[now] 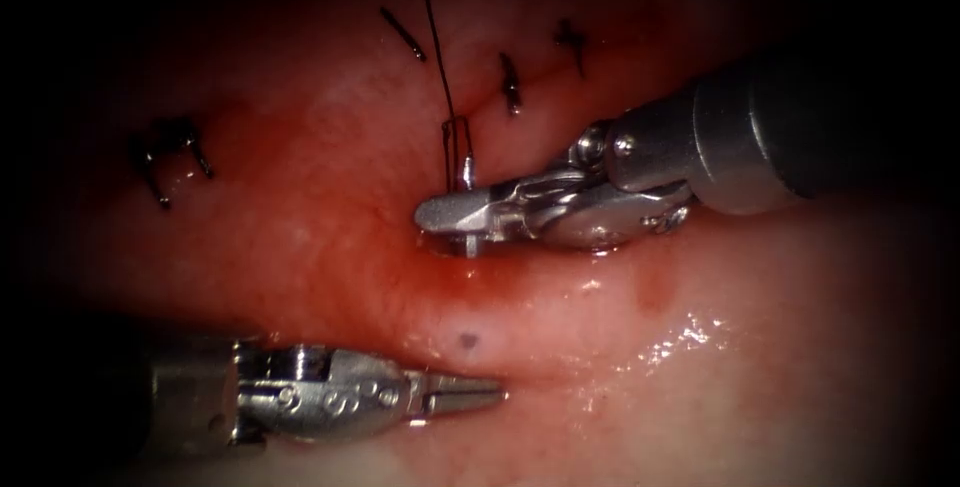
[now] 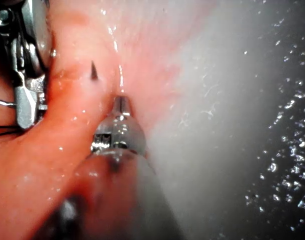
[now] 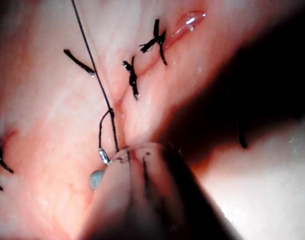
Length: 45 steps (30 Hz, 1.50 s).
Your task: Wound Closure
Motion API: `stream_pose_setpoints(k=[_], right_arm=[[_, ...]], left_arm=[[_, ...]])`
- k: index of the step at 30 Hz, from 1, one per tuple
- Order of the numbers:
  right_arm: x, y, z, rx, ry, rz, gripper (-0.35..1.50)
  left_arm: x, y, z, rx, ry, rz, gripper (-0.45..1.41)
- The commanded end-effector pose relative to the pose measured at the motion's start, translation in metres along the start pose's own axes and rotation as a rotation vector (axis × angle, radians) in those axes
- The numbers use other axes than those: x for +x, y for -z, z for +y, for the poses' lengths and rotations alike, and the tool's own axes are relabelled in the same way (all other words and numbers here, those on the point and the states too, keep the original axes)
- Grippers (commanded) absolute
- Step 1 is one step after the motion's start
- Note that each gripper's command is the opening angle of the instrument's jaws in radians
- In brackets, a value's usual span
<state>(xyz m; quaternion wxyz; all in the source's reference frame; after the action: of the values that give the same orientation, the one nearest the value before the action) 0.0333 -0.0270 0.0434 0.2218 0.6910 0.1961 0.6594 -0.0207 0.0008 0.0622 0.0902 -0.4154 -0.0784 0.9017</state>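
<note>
While the endoscope view has the right tool (image 1: pixel 440 215) clamped on the needle (image 1: pixel 468 169) near its threaded end, the left tool (image 1: pixel 480 394) waits shut, empty. Left wrist view — needle tip (image 2: pixel 94 70) pokes from tissue (image 2: pixel 77 130). Right wrist view — thread (image 3: pixel 92 65) has a slack loop by the needle's end.

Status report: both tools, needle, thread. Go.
Right tool: jaws shut on needle near its thread end. Left tool: jaws shut, empty, resting on tissue. Thread trails upward.

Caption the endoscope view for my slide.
Right tool grips needle near its thread end on the tissue; left tool shut, empty.
</note>
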Motion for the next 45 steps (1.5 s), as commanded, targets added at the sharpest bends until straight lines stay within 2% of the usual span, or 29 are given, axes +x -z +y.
stream_pose_setpoints(k=[1,11,16,20,23,25,30,33,40,45], right_arm=[[-0.0009,-0.0007,0.0009,0.002,-0.003,-0.010,-0.35],[-0.0031,-0.0007,0.0014,0.006,-0.008,-0.023,-0.35],[-0.0022,-0.0006,0.0011,0.013,-0.010,0.011,-0.35],[-0.0007,-0.0004,0.0009,0.017,0.103,0.053,-0.35],[0.0009,-0.0003,0.0004,0.031,0.308,0.120,-0.35],[0.0025,-0.0001,0.0000,0.045,0.467,0.158,0.24],[0.0071,0.0013,-0.0013,-0.004,0.669,0.240,0.99],[0.0099,0.0024,-0.0020,-0.029,0.763,0.277,1.26],[0.0153,0.0068,-0.0025,-0.102,0.872,0.371,1.30],[0.0172,0.0109,-0.0022,-0.156,0.928,0.393,1.30]], left_arm=[[-0.0001,-0.0008,0.0009,-0.004,0.002,0.000,-0.43],[-0.0001,-0.0006,0.0009,0.003,0.003,-0.003,-0.43],[-0.0001,-0.0006,0.0009,0.003,0.004,-0.004,-0.43],[0.0002,-0.0004,0.0009,0.006,0.007,-0.006,-0.43],[0.0006,-0.0003,0.0010,0.007,0.012,-0.008,-0.43],[0.0009,-0.0001,0.0010,0.011,0.016,-0.010,-0.42],[0.0022,0.0006,0.0011,0.012,0.014,-0.015,-0.38],[0.0031,0.0012,0.0011,0.012,0.002,-0.019,-0.37],[0.0052,0.0028,0.0012,0.018,-0.024,-0.009,-0.35],[0.0064,0.0037,0.0012,0.031,-0.043,0.001,-0.30]])
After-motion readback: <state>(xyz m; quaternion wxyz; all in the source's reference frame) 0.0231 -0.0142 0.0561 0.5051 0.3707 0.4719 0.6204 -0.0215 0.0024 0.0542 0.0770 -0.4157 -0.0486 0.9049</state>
